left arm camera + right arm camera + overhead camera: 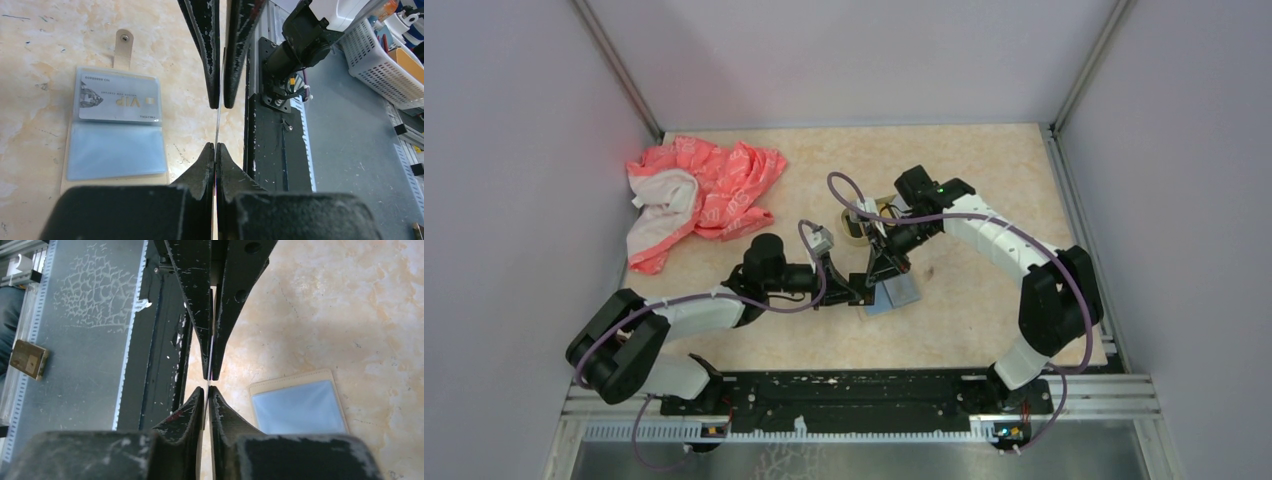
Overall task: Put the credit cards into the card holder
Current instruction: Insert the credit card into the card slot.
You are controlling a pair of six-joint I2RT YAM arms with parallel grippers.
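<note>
The card holder (115, 132) is a tan fold-out with clear sleeves, lying flat on the table; it is also in the top view (894, 295) and the right wrist view (300, 407). Its upper sleeve holds a silvery VIP credit card (120, 102), and the lower sleeve looks pale blue. Another credit card (217, 127) stands edge-on as a thin line beside the holder, also seen from the right wrist (208, 383). My left gripper (216, 145) is shut on one end of it. My right gripper (207, 388) is shut on the opposite end, and the two meet tip to tip (876, 280).
A pink and white cloth (699, 195) lies bunched at the back left. A small gold-rimmed thing (886, 207) and a pale roll (854, 225) sit just behind the right gripper. The black base rail (854, 390) runs along the near edge. A white basket (380, 55) stands off the table.
</note>
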